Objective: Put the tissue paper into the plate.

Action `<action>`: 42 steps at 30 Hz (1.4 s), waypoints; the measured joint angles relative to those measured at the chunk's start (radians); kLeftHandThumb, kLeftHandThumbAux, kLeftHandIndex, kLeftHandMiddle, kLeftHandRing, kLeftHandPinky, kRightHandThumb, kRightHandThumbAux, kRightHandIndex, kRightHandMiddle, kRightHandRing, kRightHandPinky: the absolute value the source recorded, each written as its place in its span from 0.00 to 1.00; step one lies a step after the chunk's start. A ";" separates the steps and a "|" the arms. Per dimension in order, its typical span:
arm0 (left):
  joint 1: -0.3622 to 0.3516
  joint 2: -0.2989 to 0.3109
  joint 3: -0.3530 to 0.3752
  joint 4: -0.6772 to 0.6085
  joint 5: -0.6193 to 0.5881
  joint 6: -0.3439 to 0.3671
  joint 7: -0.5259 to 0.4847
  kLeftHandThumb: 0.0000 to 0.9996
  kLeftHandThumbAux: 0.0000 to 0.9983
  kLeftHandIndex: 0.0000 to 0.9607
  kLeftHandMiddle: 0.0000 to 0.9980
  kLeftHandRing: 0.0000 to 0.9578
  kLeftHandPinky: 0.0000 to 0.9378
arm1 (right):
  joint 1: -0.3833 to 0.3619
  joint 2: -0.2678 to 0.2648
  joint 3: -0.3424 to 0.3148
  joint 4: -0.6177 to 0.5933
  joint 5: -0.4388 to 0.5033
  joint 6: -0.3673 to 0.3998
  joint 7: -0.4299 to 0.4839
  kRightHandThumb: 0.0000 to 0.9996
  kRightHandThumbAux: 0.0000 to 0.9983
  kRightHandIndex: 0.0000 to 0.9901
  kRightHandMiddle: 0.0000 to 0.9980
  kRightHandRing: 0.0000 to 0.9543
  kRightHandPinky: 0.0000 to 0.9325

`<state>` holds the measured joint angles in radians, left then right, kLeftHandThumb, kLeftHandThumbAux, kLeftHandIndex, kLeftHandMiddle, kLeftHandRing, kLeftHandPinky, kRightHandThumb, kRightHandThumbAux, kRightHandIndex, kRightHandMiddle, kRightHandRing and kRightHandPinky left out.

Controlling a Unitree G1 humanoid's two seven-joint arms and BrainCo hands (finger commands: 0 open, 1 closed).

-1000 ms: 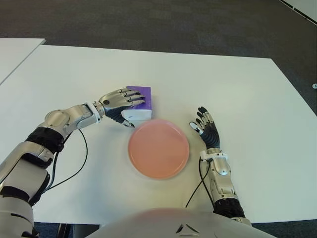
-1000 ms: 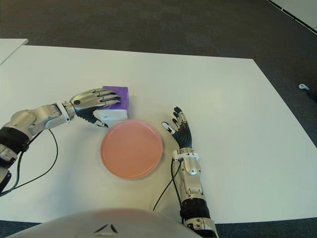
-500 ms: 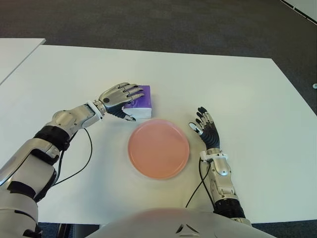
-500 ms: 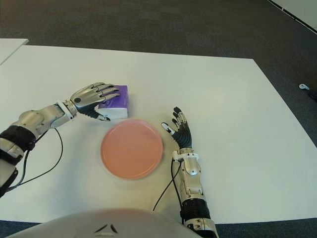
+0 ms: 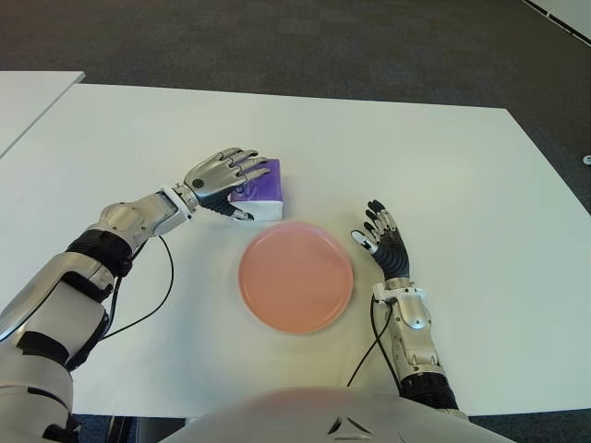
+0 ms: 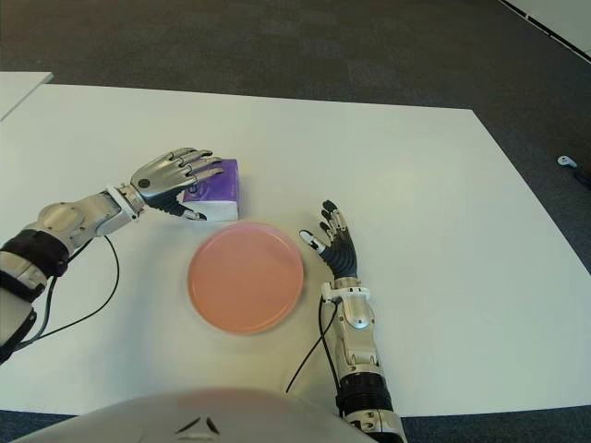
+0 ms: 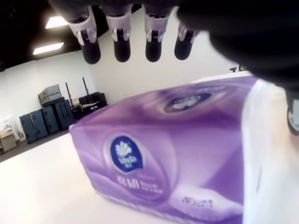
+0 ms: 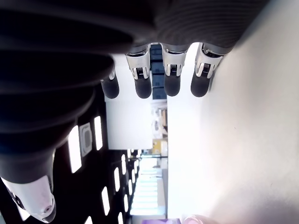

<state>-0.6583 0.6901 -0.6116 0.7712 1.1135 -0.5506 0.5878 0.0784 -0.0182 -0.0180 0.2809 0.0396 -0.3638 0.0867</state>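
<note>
A purple and white tissue pack (image 5: 264,188) lies on the white table (image 5: 443,166), just behind the pink plate (image 5: 295,276). My left hand (image 5: 224,177) is over the pack's left end, open, with fingers spread. In the left wrist view the fingertips (image 7: 121,46) hang above the tissue pack (image 7: 177,154) without touching it, and the thumb shows beside its white end. Nothing lies in the plate. My right hand (image 5: 383,242) shows just right of the plate, open, fingers straight and holding nothing.
A black cable (image 5: 152,295) loops over the table from my left arm, and another cable (image 5: 365,355) runs by my right forearm. A second white table (image 5: 28,101) stands at the far left. Dark carpet lies beyond the table's far edge.
My left hand's fingers, already spread over the pack's left end a second ago, have shifted only a little. The pack has barely shifted. The right hand has not moved.
</note>
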 measured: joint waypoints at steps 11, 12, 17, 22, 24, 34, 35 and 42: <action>-0.004 0.010 0.009 -0.030 -0.007 0.003 0.012 0.06 0.38 0.00 0.00 0.00 0.00 | 0.004 0.001 0.001 -0.004 0.000 0.002 0.000 0.00 0.68 0.00 0.00 0.00 0.00; -0.004 0.012 0.011 -0.037 -0.007 0.006 0.012 0.06 0.38 0.00 0.00 0.00 0.00 | 0.004 0.001 0.001 -0.004 0.000 0.002 0.000 0.01 0.68 0.00 0.00 0.00 0.00; -0.004 0.024 0.021 -0.067 -0.015 0.008 0.011 0.05 0.37 0.00 0.00 0.00 0.00 | 0.004 0.001 0.001 -0.004 0.000 0.003 0.000 0.02 0.68 0.00 0.01 0.00 0.00; -0.003 0.028 0.029 -0.069 -0.043 0.001 -0.004 0.05 0.36 0.00 0.00 0.00 0.00 | 0.003 0.001 0.001 -0.004 0.001 0.004 0.002 0.02 0.68 0.00 0.01 0.00 0.00; -0.003 0.028 0.029 -0.069 -0.053 -0.007 -0.018 0.05 0.36 0.00 0.00 0.00 0.00 | 0.003 0.001 0.001 -0.004 0.001 0.004 0.003 0.01 0.68 0.00 0.01 0.00 0.00; -0.007 0.021 0.029 -0.031 -0.098 -0.055 -0.111 0.05 0.34 0.00 0.00 0.00 0.00 | 0.003 0.001 0.001 -0.002 0.001 0.003 0.010 0.01 0.66 0.00 0.01 0.00 0.00; -0.008 0.018 0.029 -0.022 -0.101 -0.061 -0.120 0.05 0.34 0.00 0.00 0.00 0.00 | 0.003 0.001 0.001 -0.002 0.001 0.003 0.010 0.02 0.66 0.00 0.01 0.00 0.00; -0.024 -0.010 0.015 0.039 -0.104 -0.088 -0.150 0.05 0.33 0.00 0.00 0.00 0.00 | 0.002 0.002 -0.002 0.000 0.002 0.003 0.010 0.02 0.66 0.00 0.01 0.00 0.00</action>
<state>-0.6825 0.6803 -0.5966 0.8103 1.0094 -0.6386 0.4383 0.0809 -0.0162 -0.0198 0.2806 0.0420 -0.3609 0.0968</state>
